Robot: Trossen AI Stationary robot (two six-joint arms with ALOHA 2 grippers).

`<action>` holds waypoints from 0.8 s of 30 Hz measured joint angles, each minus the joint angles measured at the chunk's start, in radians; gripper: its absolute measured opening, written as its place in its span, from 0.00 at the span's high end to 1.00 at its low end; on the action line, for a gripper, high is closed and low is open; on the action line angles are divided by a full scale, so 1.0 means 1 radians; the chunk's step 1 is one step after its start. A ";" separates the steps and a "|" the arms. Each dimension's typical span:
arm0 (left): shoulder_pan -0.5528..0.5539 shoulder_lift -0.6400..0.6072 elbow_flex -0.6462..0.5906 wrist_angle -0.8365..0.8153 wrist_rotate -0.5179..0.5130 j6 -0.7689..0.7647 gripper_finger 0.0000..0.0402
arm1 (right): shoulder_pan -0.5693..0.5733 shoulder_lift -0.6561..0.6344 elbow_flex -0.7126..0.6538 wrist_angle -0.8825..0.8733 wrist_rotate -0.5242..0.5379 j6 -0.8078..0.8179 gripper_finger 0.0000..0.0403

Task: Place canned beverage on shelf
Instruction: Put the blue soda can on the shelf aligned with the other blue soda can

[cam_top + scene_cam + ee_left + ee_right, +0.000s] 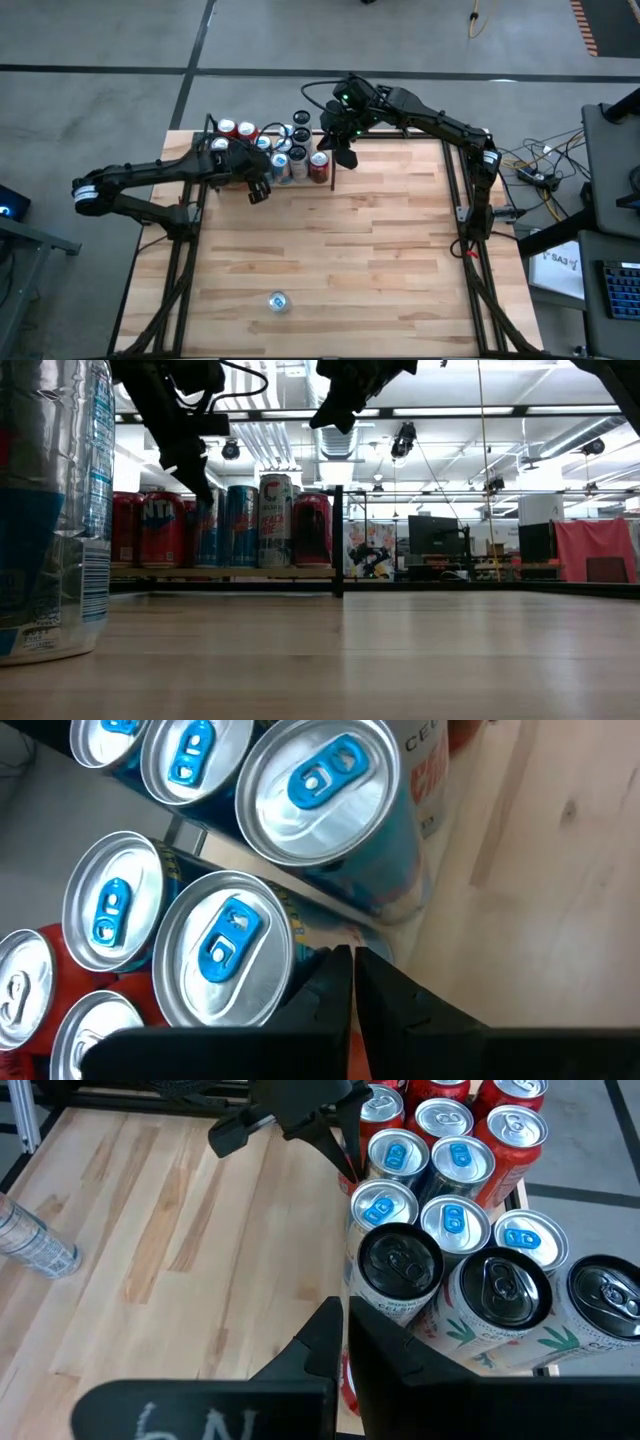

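Shelf (pixel 262 152) at table's far edge in high view is packed w/ red, blue and white cans, one beverage can (pixel 278 301) stands alone near the front edge, well apart, so that one looks left to place. Low view: same lone can (pixel 52 510) looms close, both arms hang above the row. Wrist views: left gripper (pixel 352 982) pinched closed, empty, over blue-tab cans (pixel 222 945); right gripper (pixel 345 1342) also closed, empty, above black-top can (pixel 400 1265).
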 joint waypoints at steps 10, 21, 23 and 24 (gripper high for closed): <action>-0.004 -0.018 0.130 -0.052 0.024 0.003 1.00 | 0.000 0.000 0.000 0.000 0.000 -0.019 0.98; 0.205 0.012 0.250 -0.073 0.133 0.169 1.00 | 0.000 0.000 0.000 -0.051 0.000 -0.040 0.98; 0.249 0.028 0.244 -0.072 0.193 0.183 1.00 | 0.000 0.000 0.000 -0.059 0.000 -0.044 0.98; 0.265 0.038 0.241 -0.073 0.200 0.186 1.00 | -0.001 0.000 0.000 -0.058 0.000 -0.044 0.98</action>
